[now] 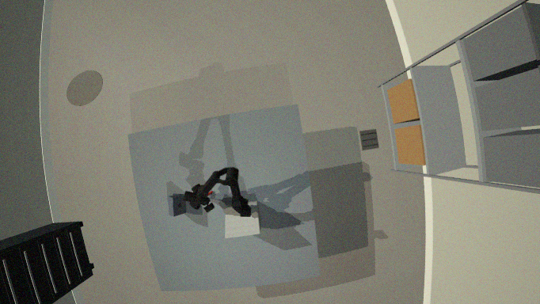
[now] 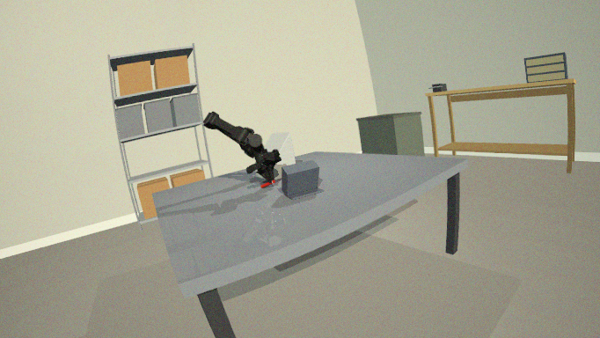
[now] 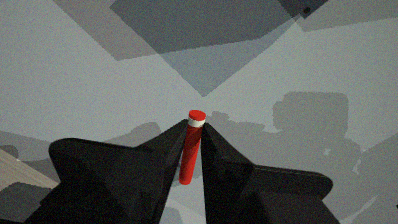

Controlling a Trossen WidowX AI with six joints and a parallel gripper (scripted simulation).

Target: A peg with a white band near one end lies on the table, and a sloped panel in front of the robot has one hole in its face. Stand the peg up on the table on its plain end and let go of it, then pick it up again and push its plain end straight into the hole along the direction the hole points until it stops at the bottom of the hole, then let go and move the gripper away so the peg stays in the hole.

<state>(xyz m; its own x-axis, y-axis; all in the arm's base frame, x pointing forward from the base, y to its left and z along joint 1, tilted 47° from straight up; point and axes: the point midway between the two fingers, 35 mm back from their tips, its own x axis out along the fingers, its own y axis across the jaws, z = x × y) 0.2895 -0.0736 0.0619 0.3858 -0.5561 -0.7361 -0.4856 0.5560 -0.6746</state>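
Observation:
A red peg (image 3: 189, 152) (image 2: 267, 184) (image 1: 211, 192) with a white band (image 3: 196, 121) near its far end sits between my two black fingers. My gripper (image 3: 195, 125) (image 2: 267, 178) (image 1: 208, 196) is shut on the peg's red shaft. The peg lies nearly level, low at the grey table (image 2: 352, 185); I cannot tell if it touches. The plain end shows between the fingers. The grey sloped panel (image 2: 301, 178) (image 1: 176, 210) stands just beside the gripper, and its dark hole (image 1: 179, 205) shows in the overhead view.
A white block (image 1: 241, 226) (image 2: 283, 145) stands by the arm's base behind the panel. The table's front edge (image 2: 281, 260) is far from the gripper. A shelf rack (image 2: 154, 114), a green bin (image 2: 389, 132) and a wooden bench (image 2: 506, 90) stand off the table.

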